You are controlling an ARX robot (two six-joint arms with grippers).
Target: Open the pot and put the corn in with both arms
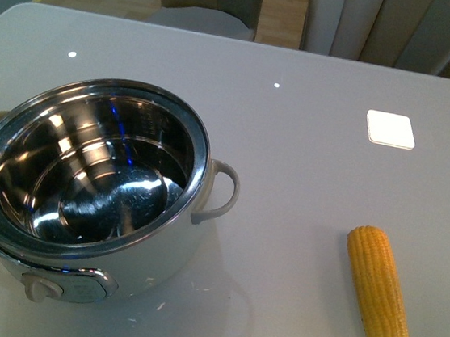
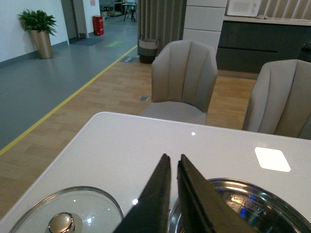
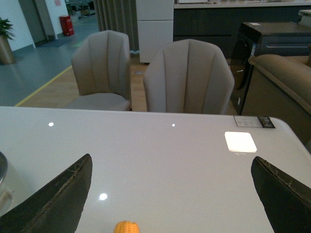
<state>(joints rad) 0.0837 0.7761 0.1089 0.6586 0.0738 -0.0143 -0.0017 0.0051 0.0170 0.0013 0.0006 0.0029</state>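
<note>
Pot [image 1: 203, 159] left on surface [image 1: 288, 184]; lid [image 2: 92, 206] just beside it. Corn [image 1: 379, 293] right front, well apart. Tile [image 1: 390, 129] behind corn. Chairs [image 3: 187, 77] beyond far edge.

- The pot [image 1: 168, 253], near left: white body, mirror-bright steel interior and rim with blue glints, cream loop handles, silver-grey control panel.
- The corn [image 1: 379, 293], near right: yellow, with neat lengthwise rows of kernels.
- Table [image 1: 288, 184]: glossy pale grey-white, dotted with small white light reflections.
- Square tile [image 1: 390, 129], far right: plain white.
- Lid [image 2: 63, 213]: clear glass, steel edge, silvery knob.
- Left gripper [image 2: 173, 158] and right gripper [image 3: 170, 160]: matte black.
- Chairs [image 3: 187, 77] beyond the table: beige, with vertical ribbing.
- Floor [image 2: 63, 131]: light wood planks, a yellow line, then grey-blue.
</note>
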